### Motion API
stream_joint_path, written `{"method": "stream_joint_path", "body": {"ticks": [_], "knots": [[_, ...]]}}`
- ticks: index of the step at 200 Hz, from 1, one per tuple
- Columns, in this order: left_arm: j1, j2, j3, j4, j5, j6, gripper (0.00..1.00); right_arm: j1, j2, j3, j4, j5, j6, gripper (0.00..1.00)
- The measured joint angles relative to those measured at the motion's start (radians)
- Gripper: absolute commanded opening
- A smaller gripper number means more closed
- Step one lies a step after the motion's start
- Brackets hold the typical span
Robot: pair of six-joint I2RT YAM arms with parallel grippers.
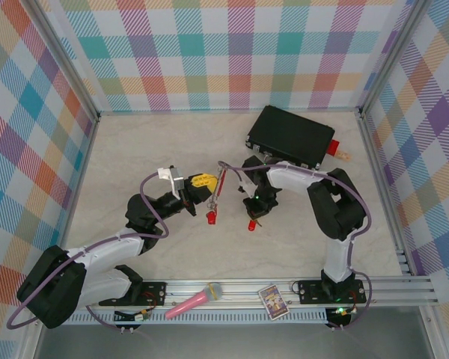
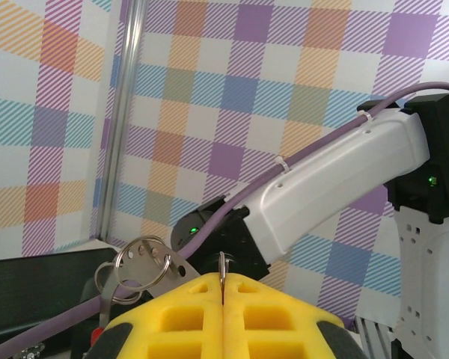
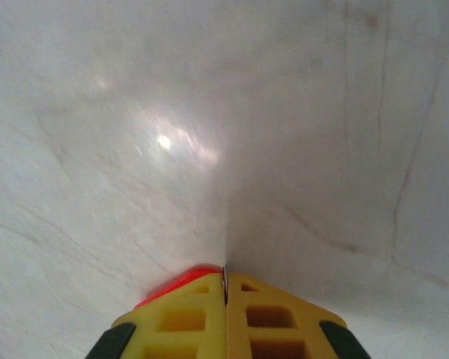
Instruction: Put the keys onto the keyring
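Observation:
My left gripper [image 1: 208, 182] is raised over the table's middle, its yellow fingers shut on the keyring [image 1: 220, 182], a thin metal loop with a red arc. In the left wrist view the keyring [image 2: 223, 263] stands edge-on, pinched in my left gripper [image 2: 223, 281]. One red key [image 1: 211, 218] hangs below the ring. My right gripper [image 1: 254, 215] points down at the table, shut on another red key [image 1: 251, 225]. The right wrist view has that key [image 3: 181, 281] peeking from behind the left finger, a sliver of metal caught in my right gripper [image 3: 224, 274].
A black case [image 1: 292, 136] lies at the back right, a red block with a beige bit [image 1: 335, 149] beside it. Smaller metal rings on a perforated strip [image 2: 141, 263] hang left of my left fingers. A pink microphone [image 1: 194, 301] and a small card box [image 1: 272, 301] rest on the front rail.

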Motion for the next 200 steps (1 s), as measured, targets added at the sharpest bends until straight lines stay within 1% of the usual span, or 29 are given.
{"method": "stream_joint_path", "body": {"ticks": [5,12,31,58,89,129,164,182,200], "knots": [[0.000,0.001,0.000,0.000,0.000,0.000,0.00,0.000,-0.006,-0.008,-0.001,0.001,0.000,0.02],[0.000,0.002,0.000,0.001,0.000,0.000,0.00,0.000,-0.014,-0.018,0.000,0.003,0.000,0.08],[0.000,0.008,0.000,0.001,0.001,0.000,0.00,0.000,-0.020,-0.027,0.000,0.004,0.001,0.12],[0.000,0.008,0.000,0.001,0.002,0.000,0.00,-0.004,-0.021,-0.027,0.004,-0.001,0.015,0.22],[0.000,0.007,0.000,0.000,0.002,0.000,0.00,-0.027,-0.049,-0.027,0.008,-0.029,0.023,0.27],[0.000,0.007,0.000,0.000,0.002,0.000,0.00,-0.042,-0.073,-0.024,0.008,-0.053,0.034,0.29],[0.000,0.007,0.000,0.000,0.002,0.000,0.00,-0.041,-0.073,-0.024,0.007,-0.065,0.035,0.35],[0.000,0.007,0.000,0.000,0.002,0.000,0.00,-0.036,-0.073,-0.024,0.007,-0.066,0.033,0.39],[0.000,0.007,0.000,0.000,0.001,0.000,0.00,-0.019,-0.077,-0.024,0.008,-0.050,0.025,0.40]]}}
